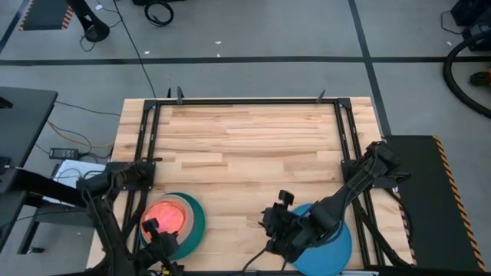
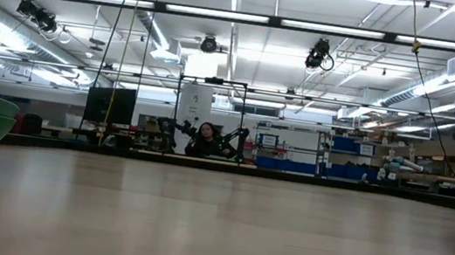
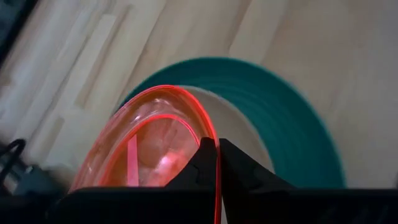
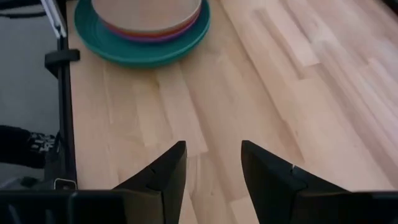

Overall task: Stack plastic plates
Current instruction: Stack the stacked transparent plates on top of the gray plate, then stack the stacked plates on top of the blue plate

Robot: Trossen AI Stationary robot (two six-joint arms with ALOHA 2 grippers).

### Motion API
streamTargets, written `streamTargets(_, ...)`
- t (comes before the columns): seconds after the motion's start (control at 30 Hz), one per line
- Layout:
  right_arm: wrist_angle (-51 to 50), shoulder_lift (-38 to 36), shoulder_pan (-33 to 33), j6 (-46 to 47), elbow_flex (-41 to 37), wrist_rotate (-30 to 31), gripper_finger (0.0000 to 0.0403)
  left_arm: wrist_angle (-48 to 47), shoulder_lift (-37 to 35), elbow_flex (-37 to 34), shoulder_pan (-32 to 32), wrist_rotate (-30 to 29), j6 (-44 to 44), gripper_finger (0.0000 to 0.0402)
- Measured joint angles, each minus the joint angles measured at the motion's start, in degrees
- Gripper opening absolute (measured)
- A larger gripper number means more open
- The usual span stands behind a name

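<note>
Over the teal plate (image 1: 196, 222) near the table's (image 1: 245, 138) left front, the left gripper (image 3: 217, 163) pinches the translucent orange plate's (image 3: 149, 143) rim. Nearby, the right gripper (image 4: 211, 163) hangs open and empty above bare table left of the blue plate (image 1: 337, 245).

We see 1 stack of plates (image 1: 192, 222) at the table's (image 1: 245, 138) lower left, another plate (image 1: 337, 244) at lower right.

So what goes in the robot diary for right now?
left gripper: shut on pink plate, above teal plate stack | right gripper: open, empty, over bare table left of blue plate
</note>
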Motion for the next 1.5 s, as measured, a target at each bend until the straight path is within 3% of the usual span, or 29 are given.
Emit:
streamTargets(0.3,1.2,4.6,0.1,-0.1,0.0,-4.7,0.0162,0.1,0.6,-7.0,-1.2,-0.9,-11.3,0.0009)
streamTargets(0.5,2.3,5.0,0.1,0.0,0.0,-6.0,0.0162,6.9,0.7,-11.7,-0.9,-1.4,-12.7,0.0009)
streamTargets(0.8,3.0,5.1,0.1,0.0,0.0,-6.2,0.0162,10.9,0.6,-12.6,0.6,-2.2,-11.5,0.0031)
streamTargets(1.1,3.4,5.1,0.1,0.0,0.0,-6.3,0.0162,18.1,0.6,-12.6,3.1,-0.1,-3.3,0.0104)
streamTargets(1.27,3.8,5.1,0.1,0.0,0.0,-8.3,0.0162,16.6,-1.4,-12.3,4.1,2.2,0.1,0.0153)
streamTargets(1.5,3.8,5.1,0.1,-0.3,0.0,-8.9,0.0162,20.7,-6.4,-7.0,4.8,0.8,1.0,0.0171)
